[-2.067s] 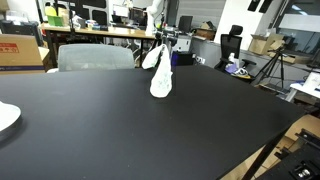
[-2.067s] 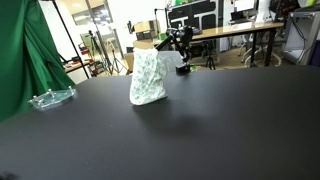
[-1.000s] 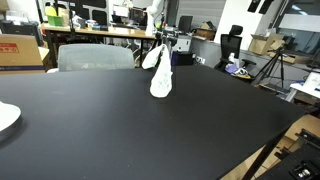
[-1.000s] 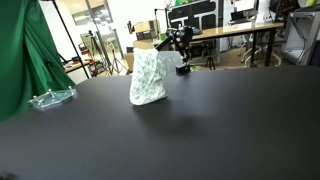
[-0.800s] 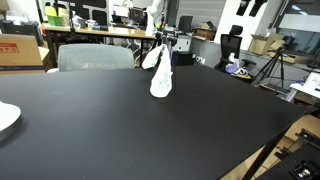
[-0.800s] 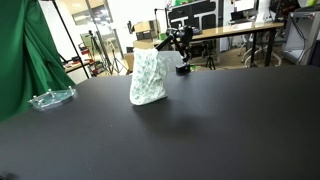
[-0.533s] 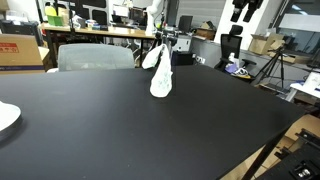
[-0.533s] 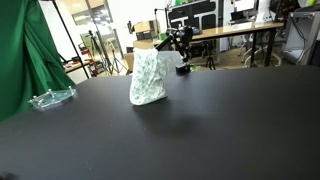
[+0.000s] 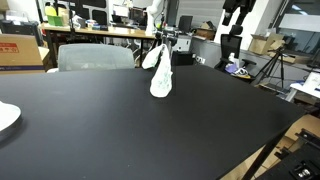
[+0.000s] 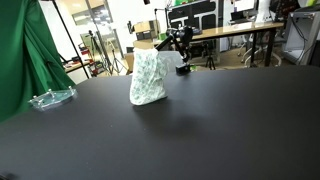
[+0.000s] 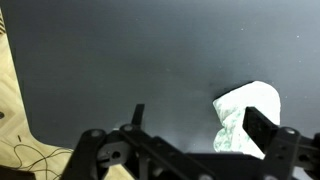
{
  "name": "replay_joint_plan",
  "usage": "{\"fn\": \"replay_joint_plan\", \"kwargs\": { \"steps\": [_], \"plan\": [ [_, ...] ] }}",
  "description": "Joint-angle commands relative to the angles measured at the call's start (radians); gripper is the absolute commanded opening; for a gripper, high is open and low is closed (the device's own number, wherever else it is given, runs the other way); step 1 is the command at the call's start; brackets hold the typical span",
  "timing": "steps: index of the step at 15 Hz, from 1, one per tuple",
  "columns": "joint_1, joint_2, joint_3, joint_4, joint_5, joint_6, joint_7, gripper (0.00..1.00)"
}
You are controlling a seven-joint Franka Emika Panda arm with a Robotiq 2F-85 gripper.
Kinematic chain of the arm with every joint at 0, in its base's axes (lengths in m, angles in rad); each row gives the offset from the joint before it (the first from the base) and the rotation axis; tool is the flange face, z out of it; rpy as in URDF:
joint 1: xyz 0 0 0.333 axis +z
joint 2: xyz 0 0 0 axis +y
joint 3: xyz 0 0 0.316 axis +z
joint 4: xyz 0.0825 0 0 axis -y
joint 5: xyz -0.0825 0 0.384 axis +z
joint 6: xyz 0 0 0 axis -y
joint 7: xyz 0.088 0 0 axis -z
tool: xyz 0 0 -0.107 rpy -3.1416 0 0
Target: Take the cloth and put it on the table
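The cloth (image 9: 160, 78) is white with a green pattern and stands bunched up in a peak on the black table (image 9: 120, 130), toward its far side. It shows in both exterior views (image 10: 148, 77). In the wrist view the cloth (image 11: 245, 118) lies at the lower right, partly behind one finger. My gripper (image 11: 200, 120) is open and empty, its fingers wide apart, high above the table. In an exterior view the gripper (image 9: 233, 15) hangs dark at the top, to the right of the cloth and well apart from it.
A clear plastic tray (image 10: 50, 98) lies near a table edge beside a green curtain (image 10: 20, 50). A white plate (image 9: 5, 117) sits at the table's left edge. A grey chair (image 9: 95, 57) stands behind the table. Desks and equipment fill the background.
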Motion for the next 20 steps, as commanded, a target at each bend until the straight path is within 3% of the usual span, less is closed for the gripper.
{"fn": "replay_joint_plan", "kwargs": {
  "steps": [1,7,13,20],
  "plan": [
    [-0.005,0.104,0.04,0.077,0.019,0.033,0.112,1.0],
    [0.012,0.276,0.115,0.22,0.119,0.059,0.389,1.0],
    [0.05,0.391,0.183,0.301,0.207,0.084,0.485,1.0],
    [0.081,0.491,0.203,0.377,0.202,0.083,0.569,1.0]
  ]
}}
